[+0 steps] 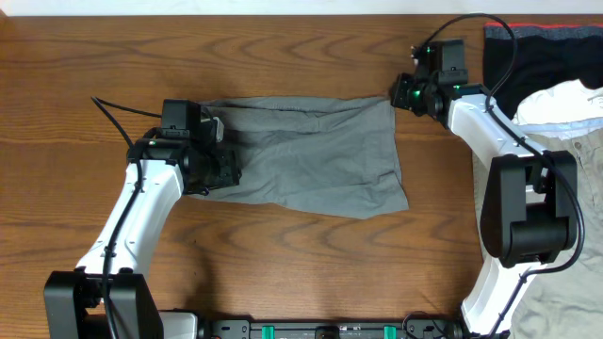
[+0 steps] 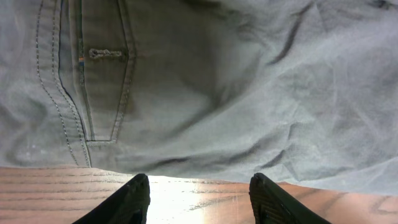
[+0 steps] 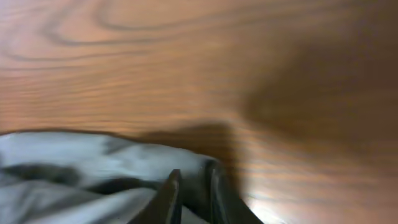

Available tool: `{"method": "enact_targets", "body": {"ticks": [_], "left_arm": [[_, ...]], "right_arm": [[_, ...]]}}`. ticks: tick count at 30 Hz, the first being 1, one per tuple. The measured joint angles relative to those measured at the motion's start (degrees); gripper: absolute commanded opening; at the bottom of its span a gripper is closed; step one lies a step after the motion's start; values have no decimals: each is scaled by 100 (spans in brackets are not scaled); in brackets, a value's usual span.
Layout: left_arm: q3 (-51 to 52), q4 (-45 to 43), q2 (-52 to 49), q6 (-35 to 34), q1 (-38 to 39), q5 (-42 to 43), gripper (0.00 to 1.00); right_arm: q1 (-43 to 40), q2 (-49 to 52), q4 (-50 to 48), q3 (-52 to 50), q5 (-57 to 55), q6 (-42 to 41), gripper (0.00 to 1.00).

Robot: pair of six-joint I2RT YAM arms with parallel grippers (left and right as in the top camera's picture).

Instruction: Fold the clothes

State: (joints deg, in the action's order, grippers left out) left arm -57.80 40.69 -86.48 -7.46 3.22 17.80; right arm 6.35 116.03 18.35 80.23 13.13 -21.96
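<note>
Medium-grey cotton shorts [image 1: 311,155] lay spread flat on the brown wood-grain tabletop [image 1: 283,273], between the two sets of jaws.

Left jaws stood wide and held nothing. Both black fingertips [image 2: 134,199] hung over bare wood. The shorts [image 2: 217,74] began just ahead of the left jaws and filled the rest of the wrist view, lightly wrinkled. A stitched pocket seam [image 2: 87,93] ran ahead of the left fingertip. In the overhead view the white left arm [image 1: 141,202] ended at the left edge of the shorts, its black head partly over the cloth.

Right jaws were narrow, nearly together. The wrist view was blurred, but the dark fingertips [image 3: 165,202] looked pinched on a corner of the shorts [image 3: 74,162]. Grey cloth bunched up to the left of the right jaws, with bare wood ahead of them and to their right. In the overhead view the white right arm [image 1: 490,127] reached to the top right corner of the shorts, the head touching the cloth edge.

Behind the right jaws, apart from the shorts, a black garment with a red edge [image 1: 542,61] lay at the tabletop's far right corner. Pale beige trousers [image 1: 589,169] lay just beside it, partly under the right arm.
</note>
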Motion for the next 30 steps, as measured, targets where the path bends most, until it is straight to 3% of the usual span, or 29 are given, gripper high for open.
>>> {"method": "enact_targets", "body": {"ticks": [5,7,9,13,14,25,30], "left_arm": [[0,-7,0,0,0,0,53],[0,-90,0,-11,0,-2,45],[2,-345,0,-13,0,-13,36],[2,-949,-2,-4,0,-15,10],[2,-1099,-7,-7,0,-13,8],[-4,-2210,-1132,-4,0,-17,6],[4,-3187,-1613,-214,0,-39,6]], "right_arm": [[-59,0,374,0,-24,190,20],[-131,-7,409,0,424,474,19],[-164,-42,444,0,859,697,11],[-160,-319,927,-2,1392,761,6],[-157,-433,1113,-4,1473,745,5],[-111,-960,2229,-4,1934,1051,8],[219,-960,2664,-4,2070,1423,9]]}}
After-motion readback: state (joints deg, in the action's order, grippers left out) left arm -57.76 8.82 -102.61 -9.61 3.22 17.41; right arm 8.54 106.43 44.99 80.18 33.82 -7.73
